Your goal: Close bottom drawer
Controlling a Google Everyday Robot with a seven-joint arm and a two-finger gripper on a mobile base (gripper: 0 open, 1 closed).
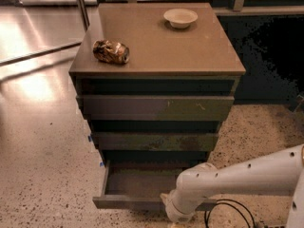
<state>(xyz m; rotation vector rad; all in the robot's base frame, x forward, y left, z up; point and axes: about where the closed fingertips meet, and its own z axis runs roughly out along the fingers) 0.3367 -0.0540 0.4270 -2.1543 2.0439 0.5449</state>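
Speckled floor [45,175]; bottom drawer [137,183] open w/ end effector [176,213] at front.

Bottom drawer [141,182] pulled out, pincer [176,215] at its front edge

The cabinet [156,46] is showing a smooth, matt brown top. The bottom drawer [142,182] is showing a dull grey-brown floor panel. The gripper [176,215], at that drawer's near front edge, is ending a smooth white plastic-looking arm [237,179]. The speckled floor [42,127] is gleaming on the left.
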